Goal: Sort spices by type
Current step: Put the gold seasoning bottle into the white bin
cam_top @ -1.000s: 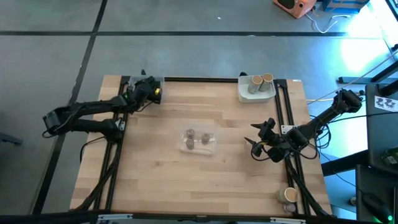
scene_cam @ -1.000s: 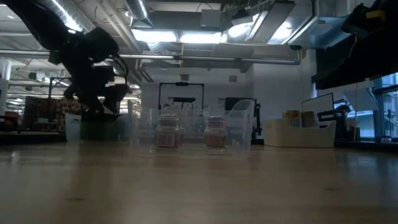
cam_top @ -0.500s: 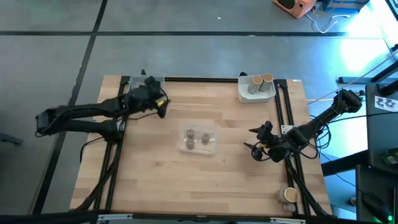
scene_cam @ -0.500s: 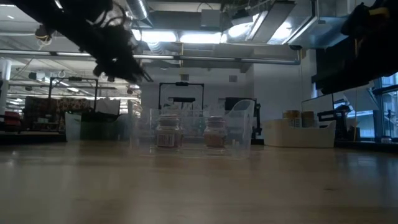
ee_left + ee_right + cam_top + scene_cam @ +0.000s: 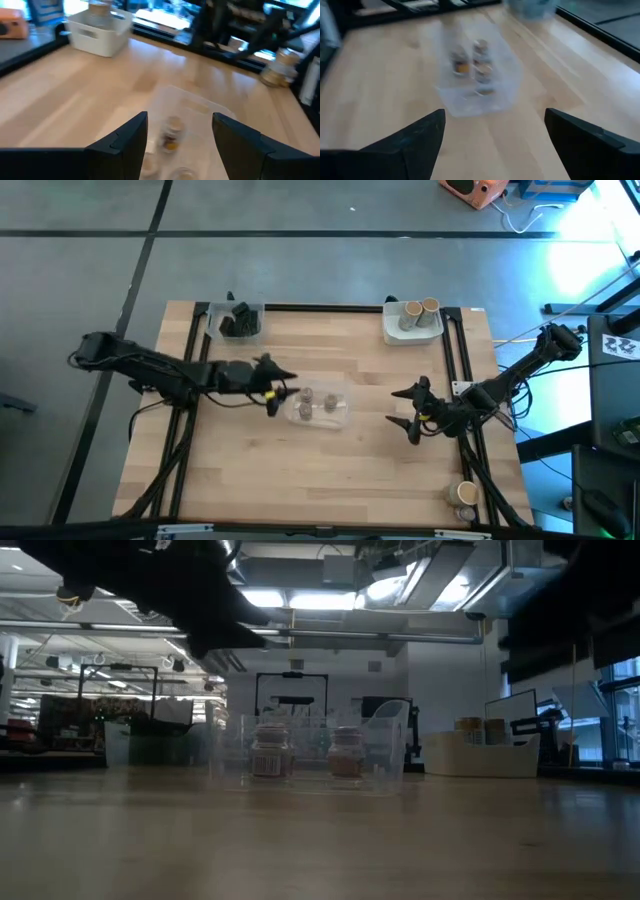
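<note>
on the pale wood-plank table [image 5: 330, 470]: a clear plastic tray [image 5: 342, 420] near the middle, thin-walled and see-through, holding small grey-brown jars [image 5: 318, 401] standing upright; exact count hard to tell from above, two plain in the low view [image 5: 268, 755]. at the far left corner, another clear tray [image 5: 222, 330] with dark blocky spices [image 5: 240, 321] heaped inside. at the far right corner, a white rectangular tray [image 5: 395, 335] carrying tan cylinders with pale round tops [image 5: 420, 310]. one more tan cylinder [image 5: 465, 495] off by itself at the near right edge, beside the black frame rail.

left gripper [image 5: 278, 388] just beside the middle tray's left edge, fingers part open and empty; in its wrist view dark wedge-shaped fingers [image 5: 125, 140] frame the tray and a jar [image 5: 172, 132]. nothing between the fingers and the tray.

right gripper [image 5: 408, 409] over bare wood to the right of the middle tray, apart from it, fingers spread and holding nothing; in its wrist view the tray with jars [image 5: 472, 57] lies ahead across open table.

in the low view, dark arm shapes overhead, a cluttered room behind, the white tray [image 5: 485, 755] low at the right.
</note>
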Tool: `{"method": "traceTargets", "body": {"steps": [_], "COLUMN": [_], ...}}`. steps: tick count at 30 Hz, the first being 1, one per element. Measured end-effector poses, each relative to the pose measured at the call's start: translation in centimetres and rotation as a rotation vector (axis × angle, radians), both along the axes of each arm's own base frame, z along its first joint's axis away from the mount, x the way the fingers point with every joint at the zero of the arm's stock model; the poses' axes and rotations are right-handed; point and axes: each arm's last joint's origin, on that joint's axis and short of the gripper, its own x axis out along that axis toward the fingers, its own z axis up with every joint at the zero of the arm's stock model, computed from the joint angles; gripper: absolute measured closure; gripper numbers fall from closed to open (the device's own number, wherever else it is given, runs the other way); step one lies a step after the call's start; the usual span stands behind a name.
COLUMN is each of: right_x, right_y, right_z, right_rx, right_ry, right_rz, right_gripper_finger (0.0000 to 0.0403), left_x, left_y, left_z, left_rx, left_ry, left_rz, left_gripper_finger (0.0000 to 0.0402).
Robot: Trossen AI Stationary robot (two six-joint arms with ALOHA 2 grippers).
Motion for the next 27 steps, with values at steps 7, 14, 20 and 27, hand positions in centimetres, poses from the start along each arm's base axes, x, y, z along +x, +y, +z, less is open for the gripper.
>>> {"method": "traceTargets", "body": {"steps": [7,14,20,27], "right_x": [0.8,1.7,2.0,1.3], "right_y": [1.1,3.7,6.8,10.3], "right_z": [4.3,6.7,9.0,11.1], "right_rx": [0.091,0.120,0.021,0.063], "right_ry": [-0.036,0.056,0.231,0.450], "right_rz": [0.183,0.319,0.279,0.238], "right_gripper_finger": [0.0063,0.0063,0.0063,0.0063], "left_x": [2.1,3.0,3.3,2.8], "left_y": [-2.5,-4.4,-5.8,-7.2], "left_z": [-2.5,-4.4,-4.7,-4.6], "left_rx": [0.000,-0.050,-0.095,-0.105], "left_ry": [0.008,0.002,-0.035,-0.058], "left_rz": [-0.089,-0.117,-0.135,-0.124], "left_gripper_finger": [0.0196,0.0196,0.0196,0.0196]}}
